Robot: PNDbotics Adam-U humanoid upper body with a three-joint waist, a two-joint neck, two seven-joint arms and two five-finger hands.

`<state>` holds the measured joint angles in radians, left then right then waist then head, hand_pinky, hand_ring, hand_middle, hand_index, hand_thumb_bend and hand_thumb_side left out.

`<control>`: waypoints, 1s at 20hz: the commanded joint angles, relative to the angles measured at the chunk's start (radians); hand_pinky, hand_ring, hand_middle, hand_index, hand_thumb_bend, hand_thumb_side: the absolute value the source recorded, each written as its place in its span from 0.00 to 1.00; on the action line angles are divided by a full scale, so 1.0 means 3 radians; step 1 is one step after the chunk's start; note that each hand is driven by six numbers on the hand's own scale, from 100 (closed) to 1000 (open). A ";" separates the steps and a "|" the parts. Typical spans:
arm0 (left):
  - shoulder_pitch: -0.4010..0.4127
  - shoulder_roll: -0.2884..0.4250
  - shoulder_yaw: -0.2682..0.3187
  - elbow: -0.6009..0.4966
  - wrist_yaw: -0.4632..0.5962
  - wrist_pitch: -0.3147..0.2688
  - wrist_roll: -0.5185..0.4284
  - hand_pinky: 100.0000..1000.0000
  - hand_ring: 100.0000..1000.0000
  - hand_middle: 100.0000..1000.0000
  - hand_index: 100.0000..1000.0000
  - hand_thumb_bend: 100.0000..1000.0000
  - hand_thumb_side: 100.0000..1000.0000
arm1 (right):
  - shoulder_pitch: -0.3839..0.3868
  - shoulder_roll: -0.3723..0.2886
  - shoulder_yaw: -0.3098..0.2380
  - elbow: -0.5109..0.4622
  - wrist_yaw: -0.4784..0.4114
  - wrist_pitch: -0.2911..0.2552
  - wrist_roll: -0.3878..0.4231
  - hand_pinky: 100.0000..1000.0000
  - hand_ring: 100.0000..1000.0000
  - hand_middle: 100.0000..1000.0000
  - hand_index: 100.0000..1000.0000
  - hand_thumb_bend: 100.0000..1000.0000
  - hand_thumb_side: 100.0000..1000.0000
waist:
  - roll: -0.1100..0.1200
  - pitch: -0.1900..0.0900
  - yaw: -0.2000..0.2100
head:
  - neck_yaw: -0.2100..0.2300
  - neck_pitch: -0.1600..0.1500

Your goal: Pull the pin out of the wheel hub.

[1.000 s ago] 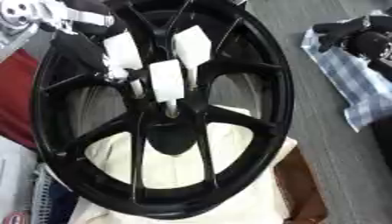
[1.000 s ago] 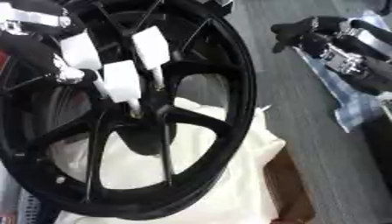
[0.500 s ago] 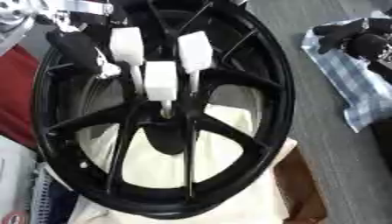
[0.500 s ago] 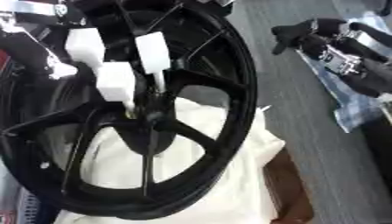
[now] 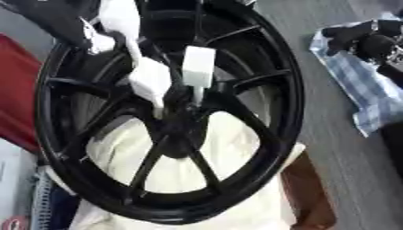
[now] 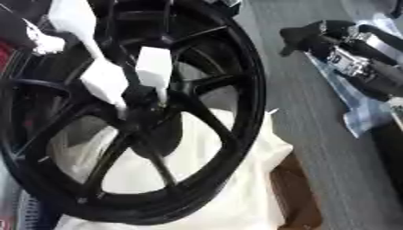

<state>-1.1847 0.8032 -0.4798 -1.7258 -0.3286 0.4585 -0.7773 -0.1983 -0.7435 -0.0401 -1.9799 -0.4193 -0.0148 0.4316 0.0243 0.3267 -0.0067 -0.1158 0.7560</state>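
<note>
Wheel hub (image 5: 182,117) front and centre for us: it sits at the meeting of the spokes of the big black wheel (image 5: 267,67), which lies tilted on a cream cloth (image 5: 236,148) over a brown box (image 5: 311,193). We look straight down onto it.

Our left hand (image 5: 150,78) reaches in from the upper left, dark fingers gripping one of the white-capped pins over the hub. Just below the white caps, we think we see a slim pale stem running down toward the hub. That would be the pin (image 5: 197,95), though we can't make it out cleanly. It looks like a pinch on the pin's top.

Our right hand (image 6: 346,47) sits idle well off to the right, resting on a blue checked cloth (image 5: 370,99), dark fingers half curled and holding nothing.

So we judge this as the grasp step: the fingers are at the pin and the pin is not yet clear of the hub. Next comes a straight pull along the pin's own axis, away from the hub, keeping the pinch centred so the pin doesn't cock sideways and bind. The wheel rests on soft cloth, so it may shift or lift with the pull.
</note>
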 commanded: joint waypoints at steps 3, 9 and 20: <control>-0.0079 0.0268 0.0459 0.0028 0.0165 0.0495 -0.0268 0.54 0.26 0.09 0.28 0.00 0.18 | 0.0045 -0.0097 -0.0086 -0.0067 -0.0015 -0.0033 -0.0046 1.00 1.00 0.62 0.74 0.00 0.59 | -0.0017 -0.0137 0.0067 | -0.0073 0.0042; 0.0300 0.0721 0.0937 0.0451 0.0116 0.0677 0.0023 0.53 0.26 0.09 0.29 0.00 0.17 | 0.0135 -0.0130 -0.0210 -0.0067 -0.0073 -0.0153 -0.0158 1.00 1.00 0.62 0.74 0.00 0.56 | -0.0043 -0.0166 0.0226 | -0.0225 0.0043; 0.1192 0.0949 0.1675 0.1280 0.0221 0.0503 0.0573 0.61 0.37 0.27 0.49 0.00 0.16 | 0.0089 -0.0093 -0.0324 -0.0067 -0.0218 -0.0249 -0.0256 1.00 1.00 0.61 0.74 0.00 0.55 | -0.0138 -0.0102 0.0299 | -0.0238 -0.0109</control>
<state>-0.8190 1.0547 -0.0100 -1.3578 -0.2612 0.6011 -0.6063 -0.1629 -0.7464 -0.1211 -1.9799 -0.4770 -0.0864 0.3583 -0.0204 0.3117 0.0820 -0.1868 0.7398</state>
